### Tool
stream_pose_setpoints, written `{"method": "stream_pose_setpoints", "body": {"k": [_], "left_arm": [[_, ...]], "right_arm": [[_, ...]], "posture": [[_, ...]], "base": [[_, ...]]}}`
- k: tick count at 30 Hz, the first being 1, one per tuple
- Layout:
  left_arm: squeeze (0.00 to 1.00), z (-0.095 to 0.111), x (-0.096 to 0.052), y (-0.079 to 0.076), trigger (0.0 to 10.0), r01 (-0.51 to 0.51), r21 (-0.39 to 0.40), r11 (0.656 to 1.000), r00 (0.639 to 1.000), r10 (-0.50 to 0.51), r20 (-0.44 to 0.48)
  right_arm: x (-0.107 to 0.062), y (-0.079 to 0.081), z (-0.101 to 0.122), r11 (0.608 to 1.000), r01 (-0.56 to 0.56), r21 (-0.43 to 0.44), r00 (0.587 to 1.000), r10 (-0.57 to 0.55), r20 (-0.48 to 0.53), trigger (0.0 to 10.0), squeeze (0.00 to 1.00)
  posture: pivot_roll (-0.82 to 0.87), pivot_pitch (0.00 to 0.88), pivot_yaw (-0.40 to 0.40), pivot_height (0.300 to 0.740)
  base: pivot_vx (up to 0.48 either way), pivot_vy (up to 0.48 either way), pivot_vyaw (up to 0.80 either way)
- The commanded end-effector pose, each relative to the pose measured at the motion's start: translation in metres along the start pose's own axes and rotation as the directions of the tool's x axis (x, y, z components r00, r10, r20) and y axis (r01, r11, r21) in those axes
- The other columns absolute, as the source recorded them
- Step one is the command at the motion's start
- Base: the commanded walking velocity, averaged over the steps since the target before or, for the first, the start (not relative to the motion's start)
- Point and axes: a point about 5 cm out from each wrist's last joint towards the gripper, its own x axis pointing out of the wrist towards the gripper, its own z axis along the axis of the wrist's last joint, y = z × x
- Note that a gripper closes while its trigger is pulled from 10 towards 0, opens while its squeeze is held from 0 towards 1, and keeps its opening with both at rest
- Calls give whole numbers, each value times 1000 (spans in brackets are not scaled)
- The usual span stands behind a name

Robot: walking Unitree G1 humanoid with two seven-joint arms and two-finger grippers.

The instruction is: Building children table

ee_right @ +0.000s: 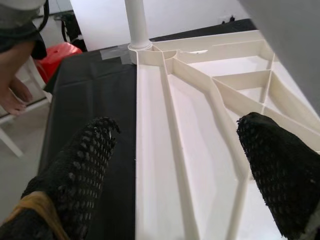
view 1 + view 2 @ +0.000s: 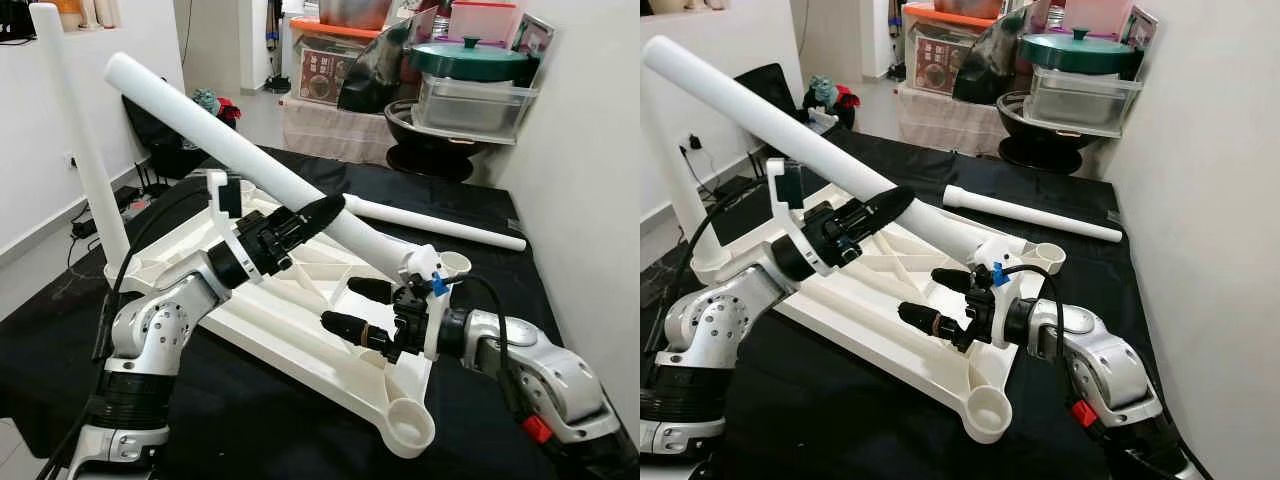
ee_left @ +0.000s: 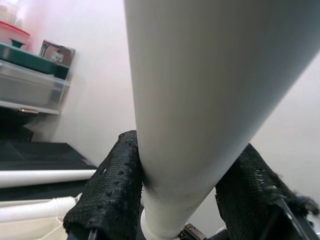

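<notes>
A white plastic tabletop (image 2: 300, 330) lies upside down on a black cloth (image 2: 250, 430), its ribbed underside facing up and round leg sockets at its corners. At the tabletop's far left corner one white leg (image 2: 85, 150) already stands upright in its socket. To the right of that, the left gripper (image 2: 315, 215) is clamped around a second white table leg (image 2: 200, 125), a long smooth tube that slants from high on the left down toward the tabletop's far right corner; the left wrist view shows its black dotted fingers (image 3: 107, 185) pressed against both sides of the tube. The leg's lower end sits just beside the corner socket (image 2: 455, 266), though whether it has entered the socket cannot be told. Just in front of that end, the right gripper (image 2: 355, 307) hovers over the tabletop's right edge with its two fingers spread apart, holding nothing. Beyond the tabletop, a third white leg (image 2: 440, 225) lies flat on the cloth.
</notes>
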Motion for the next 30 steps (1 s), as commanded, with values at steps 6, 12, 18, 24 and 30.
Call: {"method": "stream_pose_setpoints", "body": {"k": [6, 12, 18, 24, 30], "left_arm": [[0, 2, -1, -2, 2941, 53, 18, 998, 998, -53, -29], [0, 0, -6, 4, 3216, 14, 52, 999, 999, -11, -46], [0, 1, -7, 7, 3294, 4, 53, 999, 999, -2, -47], [0, 0, -4, 2, 3333, 45, 34, 998, 998, -43, -55], [0, -2, 0, -6, 3529, 114, 10, 993, 992, -113, -65]], "right_arm": [[-21, -11, 9, 995, 33, -90, 999, -35, -20, 10000, 0], [-50, 1, 42, 973, -49, -225, 998, 54, 16, 10000, 0], [-66, 9, 52, 954, -56, -295, 997, 68, 33, 10000, 0], [-64, 4, 45, 955, -12, -295, 999, 22, 28, 10000, 0], [-52, 2, 35, 955, -24, -294, 1000, 24, -3, 10000, 0]], "posture": [[27, 0, -68, 740], [25, 0, -66, 740], [10, 0, -53, 740], [9, 0, -46, 740], [15, 0, -48, 740]], "base": [[0, 0, 0], [0, 0, 0], [0, 0, 0], [0, 0, 0], [0, 0, 0]]}}
